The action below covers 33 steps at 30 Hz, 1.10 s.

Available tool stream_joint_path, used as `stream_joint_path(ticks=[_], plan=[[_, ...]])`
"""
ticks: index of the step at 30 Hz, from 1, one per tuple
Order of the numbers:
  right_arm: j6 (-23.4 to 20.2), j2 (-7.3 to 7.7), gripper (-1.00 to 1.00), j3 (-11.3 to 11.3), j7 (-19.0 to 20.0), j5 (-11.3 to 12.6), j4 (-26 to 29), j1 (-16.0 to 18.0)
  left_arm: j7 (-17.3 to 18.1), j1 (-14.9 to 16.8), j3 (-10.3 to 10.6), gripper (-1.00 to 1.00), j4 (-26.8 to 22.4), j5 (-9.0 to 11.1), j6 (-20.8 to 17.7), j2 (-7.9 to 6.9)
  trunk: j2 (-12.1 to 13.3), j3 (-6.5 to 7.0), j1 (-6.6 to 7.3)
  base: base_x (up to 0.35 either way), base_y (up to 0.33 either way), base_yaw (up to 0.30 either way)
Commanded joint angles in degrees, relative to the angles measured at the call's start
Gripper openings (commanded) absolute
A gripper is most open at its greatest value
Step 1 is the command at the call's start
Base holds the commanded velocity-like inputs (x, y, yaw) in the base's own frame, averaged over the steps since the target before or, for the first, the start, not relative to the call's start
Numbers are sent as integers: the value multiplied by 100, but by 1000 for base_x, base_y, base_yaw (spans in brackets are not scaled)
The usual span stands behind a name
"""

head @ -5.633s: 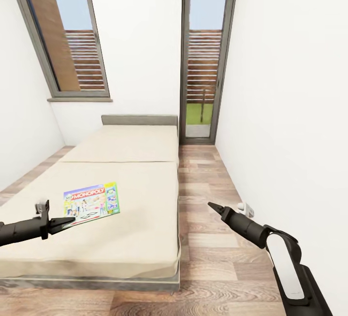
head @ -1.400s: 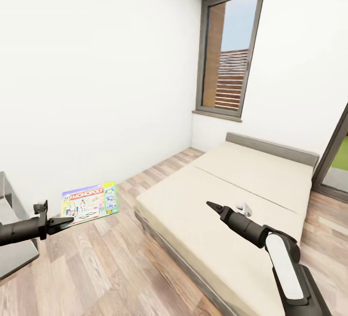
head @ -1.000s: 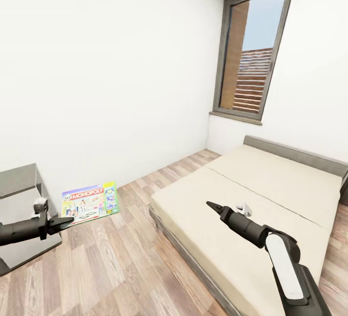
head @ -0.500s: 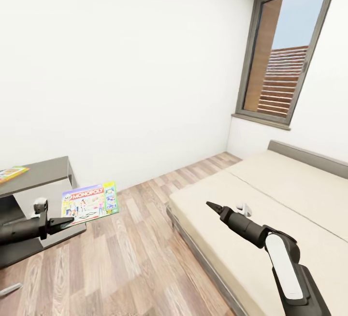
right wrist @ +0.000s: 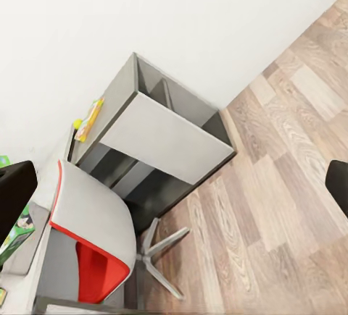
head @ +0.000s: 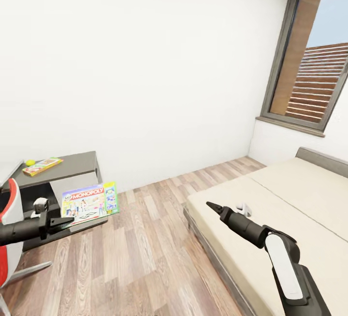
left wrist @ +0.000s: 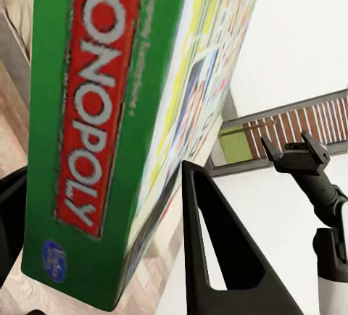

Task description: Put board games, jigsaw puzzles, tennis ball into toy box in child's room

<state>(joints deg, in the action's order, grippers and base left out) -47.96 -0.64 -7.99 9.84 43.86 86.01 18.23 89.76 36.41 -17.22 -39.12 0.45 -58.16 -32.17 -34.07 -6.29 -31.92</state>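
Two black fingers of the left gripper are clamped on the lower edge of a Monopoly board game, which stands tilted up in the air over the wood-plank floor, its cartoon-printed face toward the head camera. In the left wrist view the same board game runs between the fingers, its green side with the red-and-white lettering facing the camera and one dark finger lying just beside its printed face. The right gripper hangs free above the near edge of the bed, holding nothing; its dark fingertips come to a narrow point in the head view, but whether they are fully together I cannot tell. Behind the held box stands the table, with a dark grey top and a pale grey front panel. On its top lie another flat board game with bright yellow and red print and, just beside that box's far corner, the small yellow-green tennis ball. The right wrist view shows the table from above, with the flat game and the ball near its far edge. A chair with a red and white shell stands near the table on a metal star base. The bed has a plain cream mattress split by a seam, on a dark frame. The wall is smooth and white, and a grey-framed window shows brown slats outside.
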Motion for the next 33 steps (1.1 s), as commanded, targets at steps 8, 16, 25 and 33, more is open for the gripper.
stream_joint_path(ticks=[8,16,25,33], plan=[[-37,-4,100,-17,51,-16,3,5,24,1,-2,-100,4,8,-41,-8,32,8,20,1,0,254],[211,-7,100,-8,53,-26,3,5,24,-2,-10,-100,9,8,-29,0,32,8,20,211,0,30],[387,-6,100,262,5,-33,-22,5,24,-2,-13,-100,18,8,-28,-5,32,8,20,322,0,1],[398,-6,100,288,32,-43,-13,5,24,-2,-18,-100,22,8,-29,-7,32,8,20,327,64,11]])
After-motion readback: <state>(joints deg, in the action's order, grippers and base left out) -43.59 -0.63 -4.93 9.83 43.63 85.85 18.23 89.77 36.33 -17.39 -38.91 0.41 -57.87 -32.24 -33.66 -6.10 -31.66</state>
